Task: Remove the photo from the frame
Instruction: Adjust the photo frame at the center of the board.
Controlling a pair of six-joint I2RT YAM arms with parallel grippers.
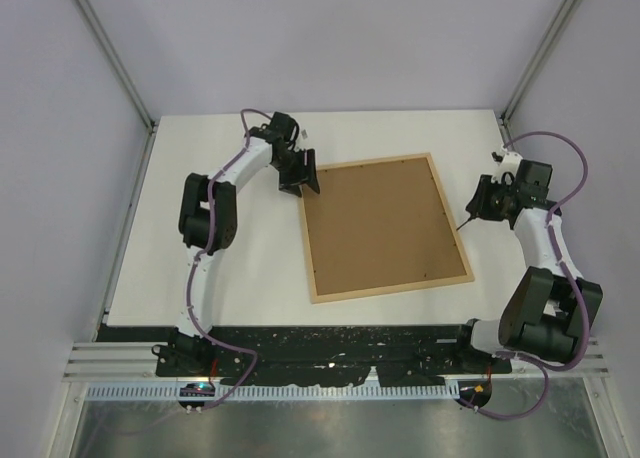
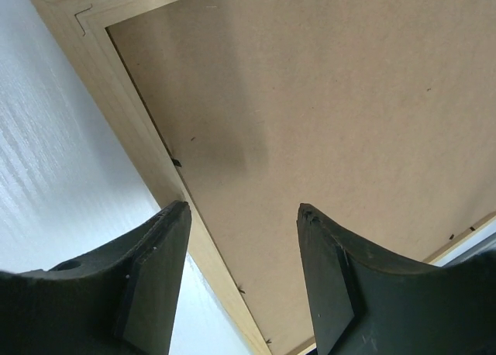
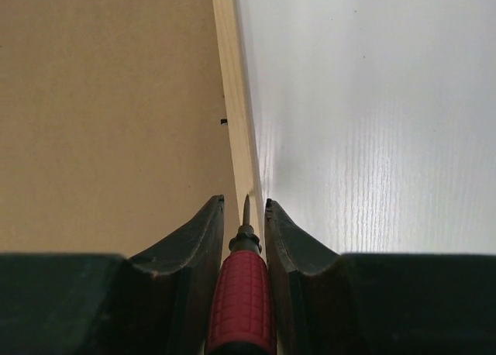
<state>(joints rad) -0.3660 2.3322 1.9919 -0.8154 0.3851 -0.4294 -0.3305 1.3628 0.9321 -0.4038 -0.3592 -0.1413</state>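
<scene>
White worktop (image 1: pixel 400 138), frame (image 1: pixel 394 288) face down, backing board (image 1: pixel 385 228) still fitted: we see nothing removed yet. Left fingers (image 2: pixel 155 293) open and empty; right fingers (image 3: pixel 186 270) pinch a red-handled screwdriver (image 3: pixel 240 301).

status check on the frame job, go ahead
Left gripper open above frame, far-left corner. Right gripper shut on screwdriver, tip at right rail. Frame face down, photo not visible. Nothing blocking.

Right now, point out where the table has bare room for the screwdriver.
Bare table runs along the back wall beyond the frame, and between the frame's left edge and the left arm. Crowded: right of the frame, where the right gripper holds the screwdriver, and the frame's far-left corner, under the left gripper.
</scene>
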